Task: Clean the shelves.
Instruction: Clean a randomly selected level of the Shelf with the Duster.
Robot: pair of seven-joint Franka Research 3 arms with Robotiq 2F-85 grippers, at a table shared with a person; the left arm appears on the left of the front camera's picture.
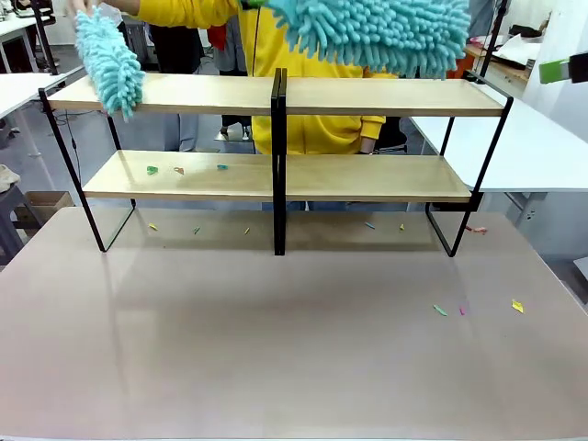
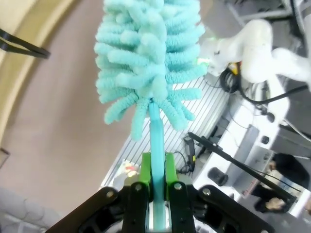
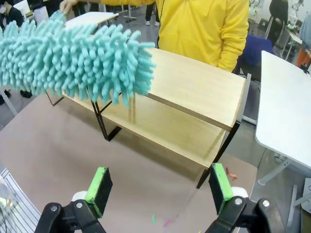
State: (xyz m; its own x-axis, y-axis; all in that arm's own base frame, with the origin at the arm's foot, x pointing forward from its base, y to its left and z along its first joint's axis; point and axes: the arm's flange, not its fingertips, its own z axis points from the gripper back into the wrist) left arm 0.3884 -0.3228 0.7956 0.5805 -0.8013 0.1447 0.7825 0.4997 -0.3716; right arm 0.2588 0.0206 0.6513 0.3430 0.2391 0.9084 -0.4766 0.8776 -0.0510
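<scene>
A: Whereabouts of the shelves (image 1: 276, 175)?

B: Standing across the far half of the bench (image 1: 276, 367), black frame feet planted near the far edge, two light wood boards spanning nearly from the left edge to the right.

A: And the left gripper (image 2: 155, 167)?

B: Closed hard on the thin handle of a turquoise chenille duster (image 2: 146, 63), green pads pinching from both sides. From the front, fluffy head hanging over the right half of the top board (image 1: 184, 92); contact with the wood impossible to judge.

A: And the right gripper (image 3: 159, 182)?

B: Spread wide, holding nothing, poised above the bench off the right end of the shelves.

A: Any help from the far side?

B: Yes: person (image 3: 204, 29) in a yellow top behind the shelves, with a second duster (image 1: 108, 60) at the left end of the top board.

A: Progress, then?

B: Top board looking bare of litter, so probably done or close to it. Lower board (image 1: 367, 176) not: three small coloured scraps (image 1: 152, 170) lying on the left half, right half seemingly clean. More loose bits (image 1: 440, 310) scattered on the bench, under the rack and toward the right edge.

A: Remaining work?

B: Sweeping the lower board's left half, most likely; perhaps clearing the bench afterwards. Roughly midway, at a guess.
</scene>
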